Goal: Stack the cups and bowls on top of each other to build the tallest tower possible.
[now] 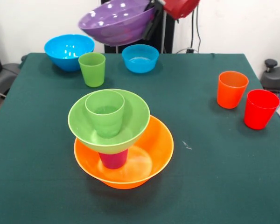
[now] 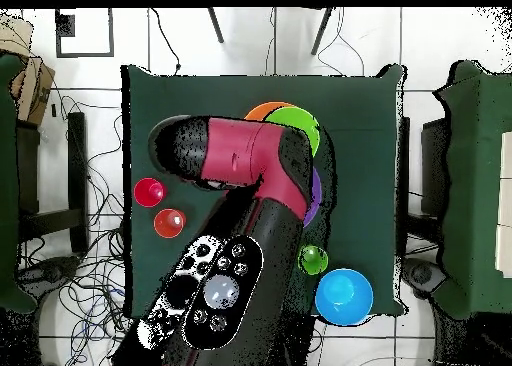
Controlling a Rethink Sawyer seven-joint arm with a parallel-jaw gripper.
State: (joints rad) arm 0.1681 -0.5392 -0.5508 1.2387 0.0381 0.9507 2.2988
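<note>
A wide purple bowl (image 1: 117,21) is held tilted in the air at the 12 o'clock edge of the front view, gripped at its right rim by the gripper (image 1: 151,21), which is closed on that rim. The arm (image 1: 179,7) is seen coming down from the top edge, at about 1 o'clock of the bowl. Below the lifted bowl, on the green-clothed table (image 1: 214,163), a smaller blue bowl (image 1: 140,58) is seen, with a large blue bowl (image 1: 68,51) at 10 o'clock and a lime green cup (image 1: 92,69) between them. The tower (image 1: 116,135) is placed near the centre, towards 6 o'clock: an orange bowl (image 1: 149,158) at the base, a pink cup (image 1: 113,159) inside it, a green bowl (image 1: 130,123) resting on that cup, and a second green cup (image 1: 105,113) standing in the green bowl. An orange cup (image 1: 232,89) and a red cup (image 1: 260,108) are set upright, close together, at 3 o'clock. In the overhead view part of the table is covered by the red and black arm.
</note>
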